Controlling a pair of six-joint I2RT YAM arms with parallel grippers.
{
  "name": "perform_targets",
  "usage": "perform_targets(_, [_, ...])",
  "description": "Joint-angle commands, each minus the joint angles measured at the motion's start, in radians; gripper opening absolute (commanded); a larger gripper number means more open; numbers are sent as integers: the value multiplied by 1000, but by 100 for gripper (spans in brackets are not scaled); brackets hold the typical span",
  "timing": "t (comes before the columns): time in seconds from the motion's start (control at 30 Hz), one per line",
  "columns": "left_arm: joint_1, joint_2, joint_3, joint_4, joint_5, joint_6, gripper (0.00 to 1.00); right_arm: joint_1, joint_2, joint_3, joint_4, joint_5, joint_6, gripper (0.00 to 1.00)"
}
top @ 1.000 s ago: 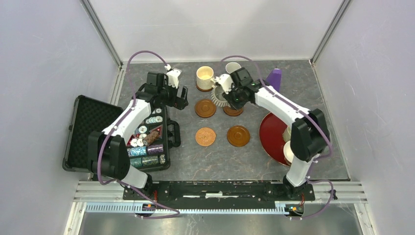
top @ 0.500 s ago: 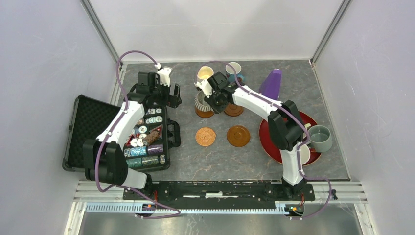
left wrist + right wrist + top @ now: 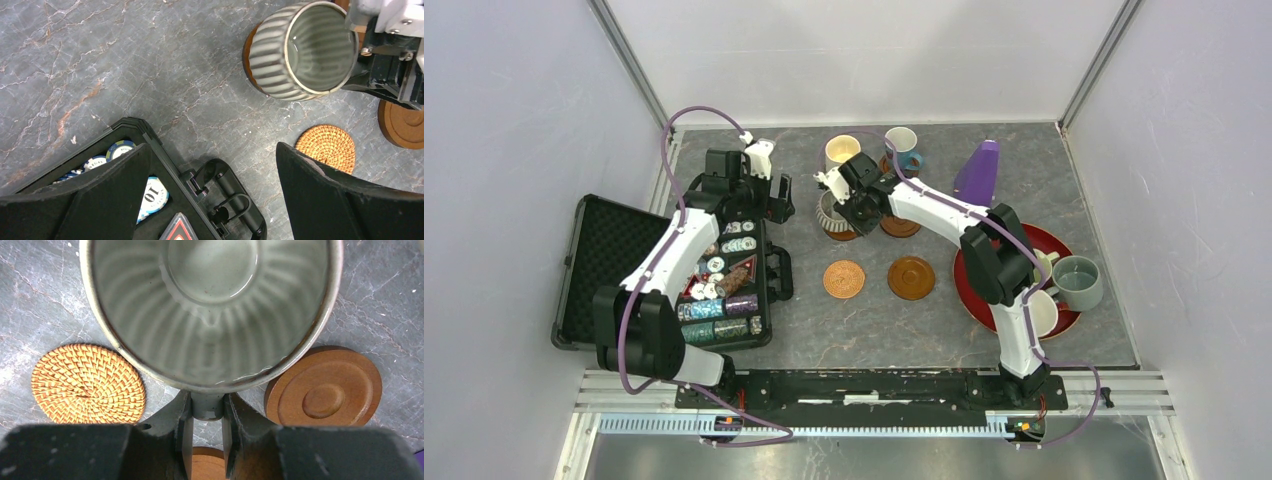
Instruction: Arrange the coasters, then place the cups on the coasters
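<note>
My right gripper (image 3: 845,207) (image 3: 207,409) is shut on the handle of the grey striped cup (image 3: 831,212) (image 3: 210,305) (image 3: 300,50). It holds the cup upright over a brown coaster (image 3: 246,52); contact is unclear. More coasters lie near: a woven orange one (image 3: 844,279) (image 3: 87,382) (image 3: 326,148) and brown ones (image 3: 911,277) (image 3: 901,228) (image 3: 325,390). A cream cup (image 3: 842,150) and a blue cup (image 3: 902,140) stand at the back. A grey-blue cup (image 3: 1079,282) and a white cup (image 3: 1041,312) sit at the red tray. My left gripper (image 3: 776,200) (image 3: 210,195) is open and empty, just left of the striped cup.
An open black case (image 3: 589,265) (image 3: 150,145) of poker chips lies on the left, under my left gripper. A purple cone (image 3: 980,168) stands at the back right. The red tray (image 3: 966,270) sits on the right beneath my right arm. Walls close in three sides.
My right gripper carried the striped cup left to the coaster nearer the case. The right arm's elbow swung left, uncovering the grey-blue cup. My left gripper shifted slightly left.
</note>
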Motion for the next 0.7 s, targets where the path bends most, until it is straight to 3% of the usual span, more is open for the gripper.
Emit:
perform_targets(0.0, [6, -42, -7, 24, 19, -39, 100, 2, -18, 37, 61, 14, 31, 7])
perform_targets(0.67, [6, -38, -20, 36, 34, -43, 100, 3, -47, -10, 45, 19, 27, 14])
